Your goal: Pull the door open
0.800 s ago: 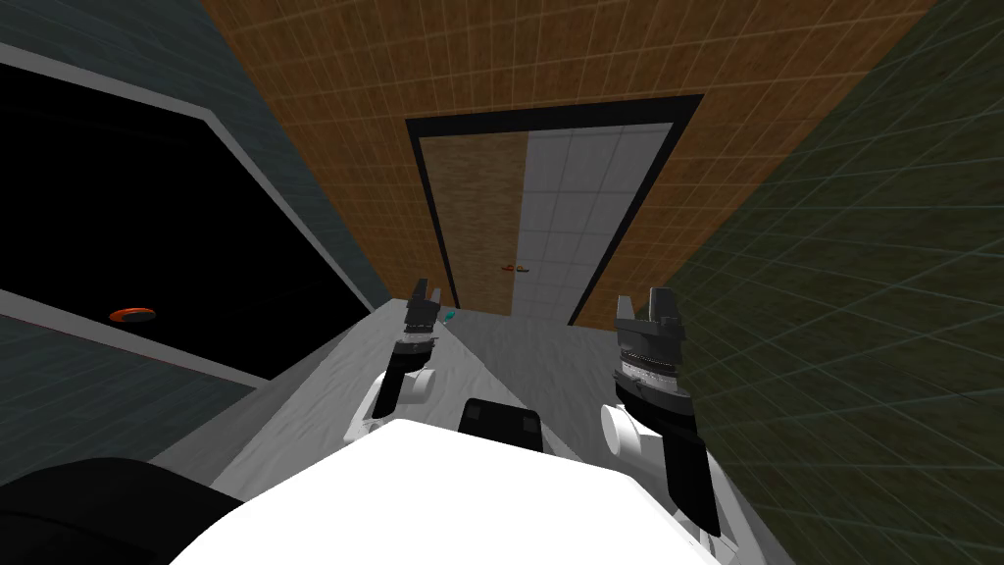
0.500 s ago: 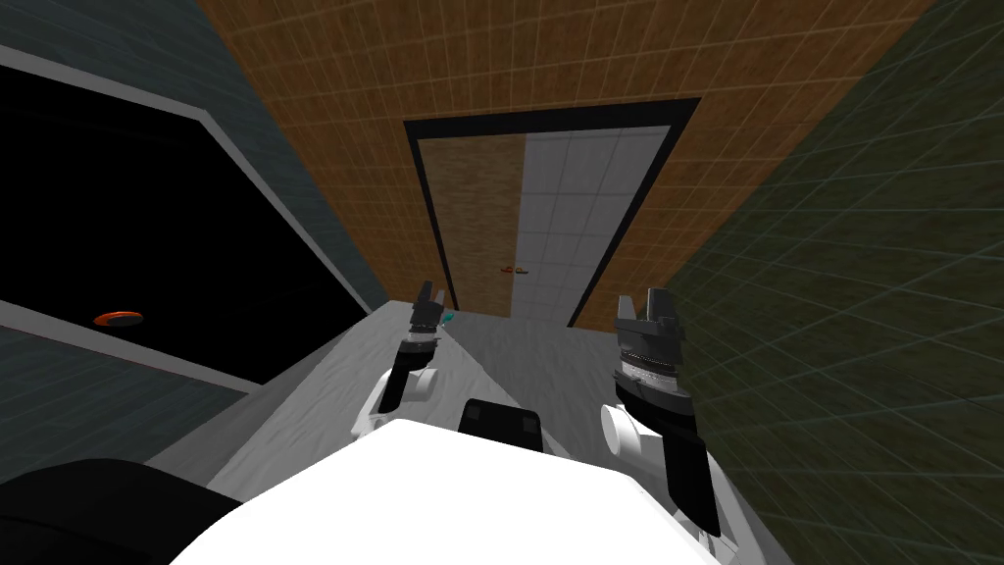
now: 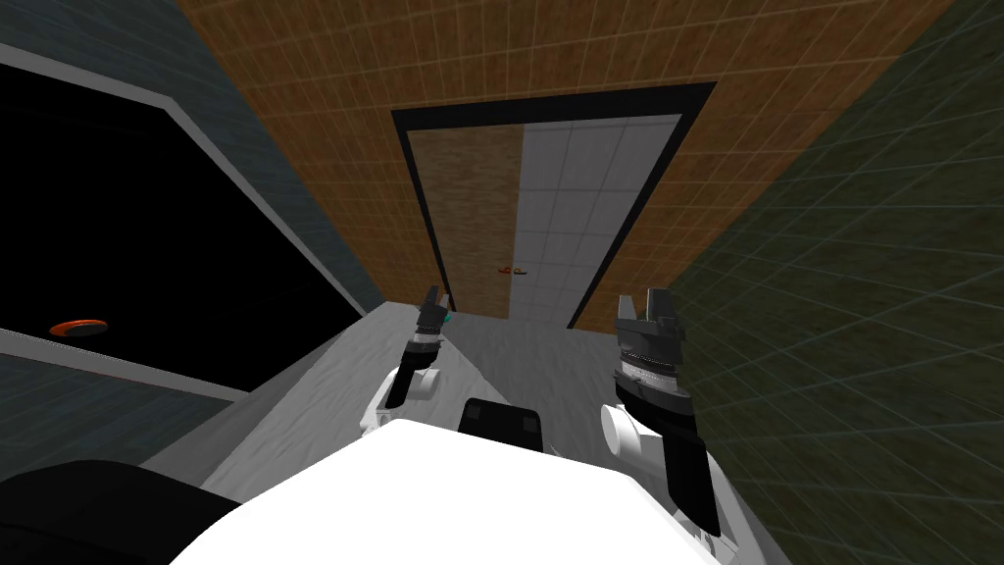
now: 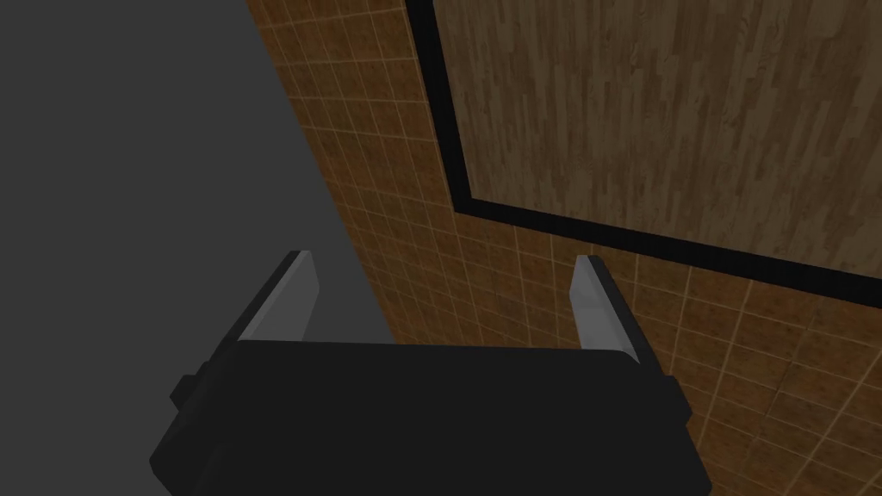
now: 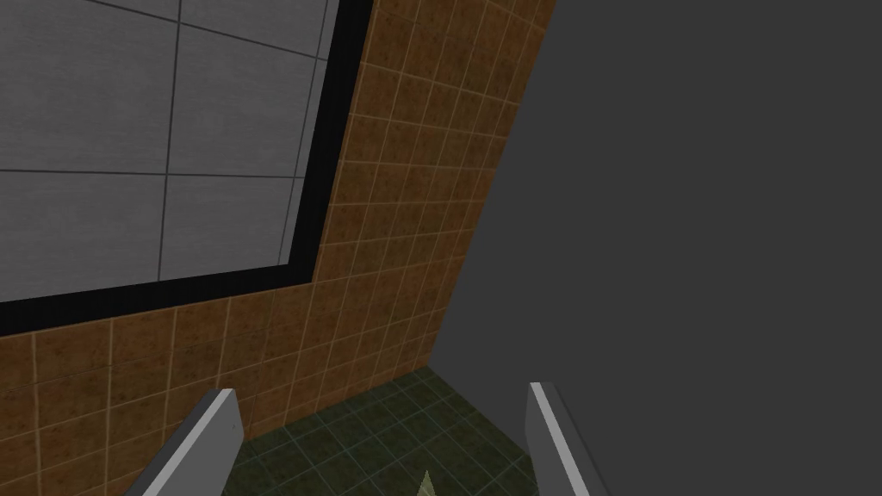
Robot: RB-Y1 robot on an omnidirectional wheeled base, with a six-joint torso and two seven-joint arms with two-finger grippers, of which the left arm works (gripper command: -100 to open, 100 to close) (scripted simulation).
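Note:
A door in a black frame [image 3: 412, 186] stands ahead in the brown tiled wall. Its left half is a brown wood leaf [image 3: 469, 216], and the right half shows a pale grey tiled surface [image 3: 578, 216]. A small orange-brown handle [image 3: 512, 270] sits where the two meet. My left gripper [image 3: 432, 296] is open and held low before the frame's left foot; its wrist view looks past the open left gripper [image 4: 441, 288] at the wood leaf [image 4: 655, 112]. The right gripper [image 3: 655, 297] is open by the frame's right foot; the right gripper [image 5: 379, 430] faces the pale grey tiles [image 5: 129, 129].
A dark green tiled wall [image 3: 863, 294] runs along my right. On the left a grey-framed opening holds a black area [image 3: 127, 226] with a small orange-red thing [image 3: 76, 328]. The grey floor [image 3: 520, 343] runs to the door. A small teal thing [image 3: 447, 317] lies by the left gripper.
The whole head view has shifted and the doorway looks a little larger, so I have moved nearer. My left arm reaches slightly further forward. The right arm holds its pose.

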